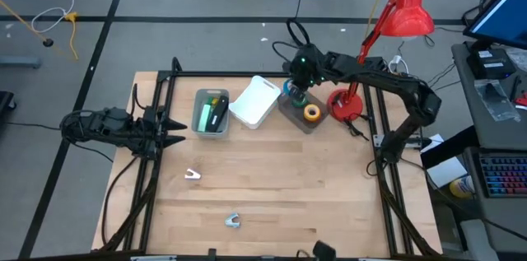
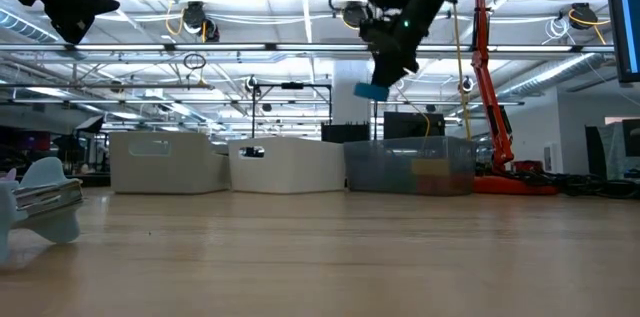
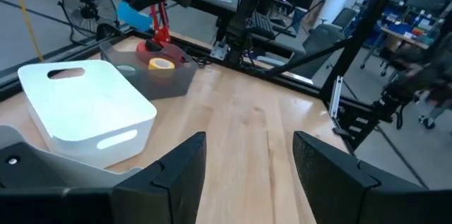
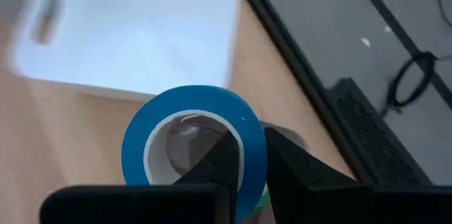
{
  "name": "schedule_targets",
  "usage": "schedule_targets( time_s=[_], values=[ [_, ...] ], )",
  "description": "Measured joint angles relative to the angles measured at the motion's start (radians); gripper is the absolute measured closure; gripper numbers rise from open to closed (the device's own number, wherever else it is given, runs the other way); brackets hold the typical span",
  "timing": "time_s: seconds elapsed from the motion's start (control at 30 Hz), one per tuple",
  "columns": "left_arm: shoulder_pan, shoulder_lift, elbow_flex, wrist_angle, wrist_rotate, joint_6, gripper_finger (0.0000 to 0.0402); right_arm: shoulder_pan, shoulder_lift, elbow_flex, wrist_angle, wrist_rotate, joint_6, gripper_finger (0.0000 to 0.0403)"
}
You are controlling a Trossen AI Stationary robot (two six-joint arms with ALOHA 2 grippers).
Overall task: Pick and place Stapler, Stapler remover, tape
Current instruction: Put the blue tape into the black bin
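Observation:
My right gripper (image 1: pixel 296 88) is shut on a blue tape roll (image 4: pixel 191 139) with a white core, high above the clear bin (image 1: pixel 290 111) at the table's far side. That bin holds a yellow tape roll (image 1: pixel 311 113). In the low view the blue roll (image 2: pixel 371 90) hangs well above the bins. Two small pale stapler removers (image 1: pixel 192 175) (image 1: pixel 232 221) lie flat on the bare wood nearer the front. A grey bin (image 1: pixel 201 126) holds a green and a black item. My left gripper (image 1: pixel 171 129) waits open at the table's left. My right gripper holds the blue roll's ring wall (image 4: pixel 256 155), one finger (image 4: pixel 224 159) inside the core and the other finger (image 4: pixel 300 171) outside. The fingers slant down from the table's right. The roll is lifted clear of the bins, hanging tilted at the fingertips.
A white bin (image 1: pixel 255 100) stands between the grey and clear bins. A red desk lamp (image 1: pixel 403 14) with its base (image 1: pixel 344 104) stands right of the clear bin. Black frame rails run along the table's left, far and right edges. The middle and front wood is open.

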Motion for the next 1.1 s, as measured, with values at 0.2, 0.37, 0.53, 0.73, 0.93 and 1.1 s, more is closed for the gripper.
schedule_targets(
  time_s=[0.2, 0.37, 0.53, 0.73, 0.93, 1.1],
  values=[
    [0.000, 0.000, 0.000, 0.000, 0.000, -0.023, 0.0188, -0.062, 0.080, 0.000, -0.048, 0.000, -0.023, 0.0363],
    [0.000, 0.000, 0.000, 0.000, 0.000, -0.027, 0.0188, -0.065, 0.134, 0.000, -0.106, -0.004, -0.040, 0.0363],
    [0.000, 0.000, 0.000, 0.000, 0.000, -0.026, 0.0188, -0.065, 0.178, 0.000, -0.114, -0.004, -0.060, 0.0363],
    [0.000, 0.000, 0.000, 0.000, 0.000, -0.027, 0.0188, -0.070, 0.198, -0.021, -0.086, -0.005, -0.083, 0.0363],
    [0.000, 0.000, 0.000, 0.000, 0.000, -0.027, 0.0188, -0.083, 0.200, -0.091, -0.044, -0.008, -0.074, 0.0362],
    [0.000, 0.000, 0.000, 0.000, 0.000, -0.027, 0.0188, -0.085, 0.199, -0.140, 0.001, -0.007, -0.071, 0.0362]
  ],
)
